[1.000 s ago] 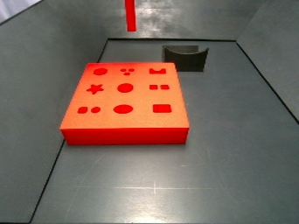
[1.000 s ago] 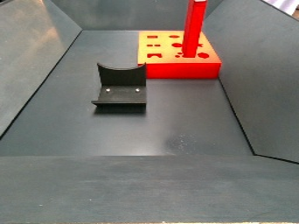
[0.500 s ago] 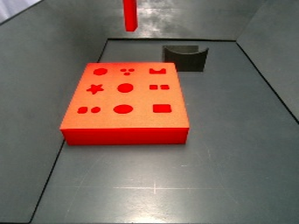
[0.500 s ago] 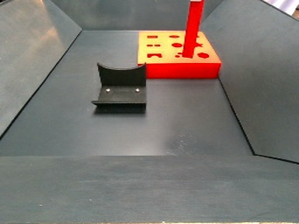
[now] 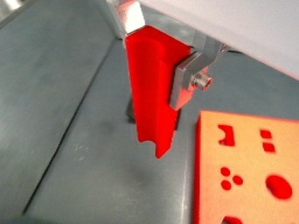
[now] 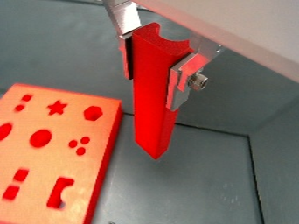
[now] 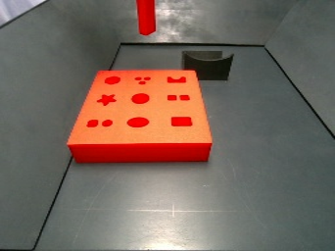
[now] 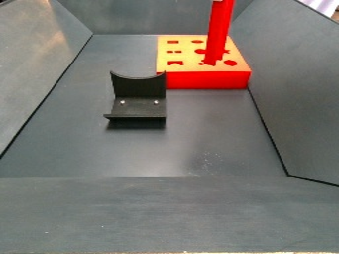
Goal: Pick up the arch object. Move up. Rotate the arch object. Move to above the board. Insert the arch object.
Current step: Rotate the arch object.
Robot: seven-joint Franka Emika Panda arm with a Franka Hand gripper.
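A: Wrist views?

B: In both wrist views the gripper (image 5: 156, 48) pinches the arch object (image 5: 151, 92), a plain bright-red bar, near its upper end. One silver finger (image 5: 187, 73) presses flat against its side, a screw showing. The bar hangs upright, its lower end clear of the grey floor. The board (image 5: 249, 171) lies beside and below it, shape-holes visible. In a wrist view the bar (image 6: 152, 87) hangs just past the board's edge (image 6: 52, 144).

A: Side views?

B: In a side view the bar (image 7: 144, 16) hangs high above the far side of the board (image 7: 140, 116); the gripper is out of frame. The dark grey arched block (image 7: 209, 63) sits behind. In a side view the bar (image 8: 215, 34) stands upright over the board (image 8: 204, 64); the block (image 8: 137, 97) is well apart.
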